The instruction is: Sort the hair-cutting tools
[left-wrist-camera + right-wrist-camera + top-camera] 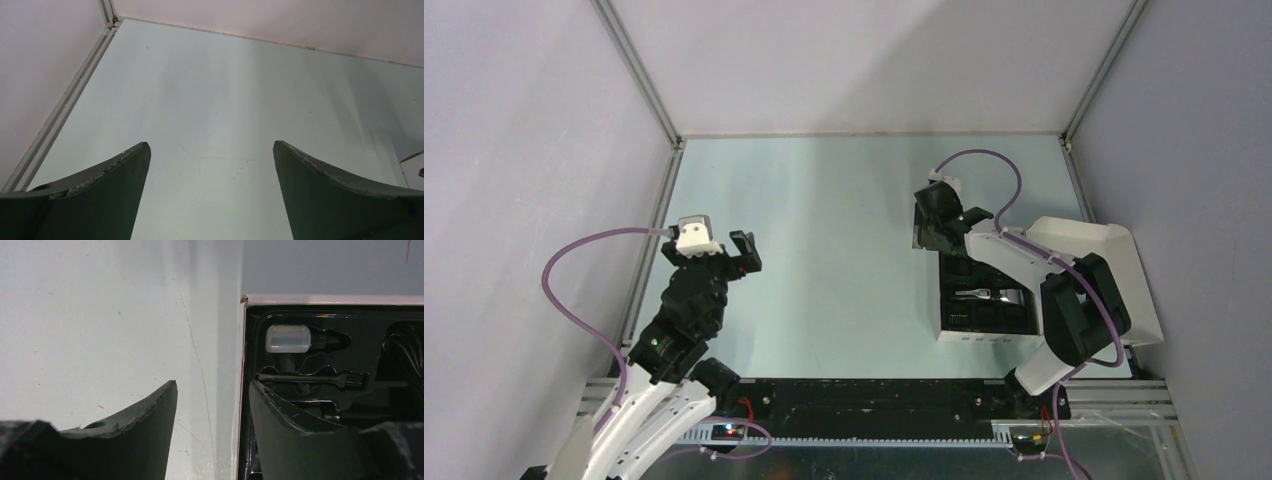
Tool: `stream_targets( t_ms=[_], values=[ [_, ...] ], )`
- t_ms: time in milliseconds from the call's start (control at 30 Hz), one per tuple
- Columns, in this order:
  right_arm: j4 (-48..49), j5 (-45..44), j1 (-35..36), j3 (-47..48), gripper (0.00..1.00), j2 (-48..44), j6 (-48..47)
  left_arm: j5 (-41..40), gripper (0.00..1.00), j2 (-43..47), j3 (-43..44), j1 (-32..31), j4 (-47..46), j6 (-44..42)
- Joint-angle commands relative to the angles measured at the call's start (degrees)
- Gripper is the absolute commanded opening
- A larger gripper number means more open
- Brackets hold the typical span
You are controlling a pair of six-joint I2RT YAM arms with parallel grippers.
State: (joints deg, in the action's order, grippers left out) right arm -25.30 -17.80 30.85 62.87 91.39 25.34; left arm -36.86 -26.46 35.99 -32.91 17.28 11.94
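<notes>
Dark fingers [125,435] of the right pincer [212,386] fill the foreground, released and gripping nothing. One finger is over the table [100,315] and the other over the black insert [370,320] of the white box [330,299], so the box's white wall lies between them. Just beyond the inner finger a thin brush [310,378] lies in its slot, and past it a small bottle [295,338] with a cloudy body. Seen from above, the clipper body [986,294] with its silvery tip lies in the insert beneath the right arm, and the white lid [1114,270] stands open on the box's right side. Well apart on the left, the left pincer [211,145] hangs spread wide over the table, holding nothing.
</notes>
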Motion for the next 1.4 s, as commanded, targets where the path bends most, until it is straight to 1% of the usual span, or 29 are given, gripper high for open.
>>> stream_targets(
  t_ms=[0, 300, 333, 367, 433, 500, 567, 600, 700, 767, 800, 867, 967, 1067, 1167, 1233, 1333, 1367],
  values=[
    [0.06, -0.90, 0.13, 2.29, 0.59, 1.90, 0.22, -0.23, 1.00, 0.61, -0.20, -0.33, -1.40, -0.61],
    [0.07, 0.83, 0.15, 2.26, 0.50, 4.48, -0.63, -0.14, 0.98, 0.71, -0.22, -0.38, -1.43, -0.69],
    [0.16, 1.10, 0.16, 2.26, 0.47, 4.71, -0.80, -0.14, 0.98, 0.68, -0.22, -0.40, -1.38, -0.69],
    [0.29, 1.74, 0.32, 2.26, 0.42, 5.05, -1.32, -0.14, 0.98, 0.69, -0.22, -0.36, -1.42, -0.69],
    [0.78, 2.35, 0.86, 2.26, 0.37, 5.28, -2.35, -0.22, 0.98, 0.70, -0.19, -0.39, -1.42, -0.69],
    [1.37, 2.80, 1.67, 2.28, 0.24, 5.29, -3.51, -0.18, 0.98, 0.64, -0.19, -0.40, -1.38, -0.69],
    [2.80, 3.67, 2.71, 2.26, 0.16, 5.15, -5.30, -0.14, 0.98, 0.63, -0.15, -0.36, -1.41, -0.68],
    [3.24, 4.45, 3.16, 2.28, 0.14, 5.09, -6.00, -0.19, 0.98, 0.62, -0.09, -0.39, -1.40, -0.69],
    [5.47, 6.34, 6.29, 2.64, 0.04, 4.97, -10.24, -0.56, 0.98, 0.62, -0.13, -0.36, -1.38, -0.77],
    [5.64, 7.75, 9.01, 4.04, 0.00, 5.70, -13.49, -0.99, 0.98, 0.66, -0.14, -0.40, -1.44, -0.85],
    [5.54, 8.78, 11.15, 5.34, 0.00, 6.49, -14.67, -1.18, 0.98, 0.77, -0.15, -0.40, -1.45, -0.86],
    [5.01, 10.79, 14.60, 7.53, 0.00, 7.82, -19.88, -1.75, 0.98, 0.90, -0.21, -0.31, -1.42, -0.86],
    [4.15, 14.98, 19.16, 10.33, 0.00, 9.03, -24.24, -2.45, 0.98, 1.21, -0.32, -0.19, -1.28, -0.89],
    [2.26, 20.11, 24.55, 11.65, 0.00, 9.12, -29.43, -3.13, 0.98, 1.23, -0.40, -0.16, -1.07, -0.87],
    [-1.49, 22.33, 30.20, 11.96, 0.00, 8.07, -33.27, -3.64, 0.98, 1.15, -0.44, -0.14, -0.57, -0.68],
    [-4.40, 22.99, 33.25, 11.93, 0.03, 6.53, -35.58, -3.76, 0.98, 1.02, -0.40, -0.17, -0.25, -0.22],
    [-9.90, 23.34, 36.84, 11.81, 0.12, 4.95, -38.65, -3.51, 0.98, 0.11, -0.20, -0.16, 0.45, 1.42],
    [-11.02, 23.08, 38.21, 11.52, 0.13, 4.06, -39.59, -3.27, 0.98, -0.21, -0.12, -0.15, 0.64, 2.36]
  ],
)
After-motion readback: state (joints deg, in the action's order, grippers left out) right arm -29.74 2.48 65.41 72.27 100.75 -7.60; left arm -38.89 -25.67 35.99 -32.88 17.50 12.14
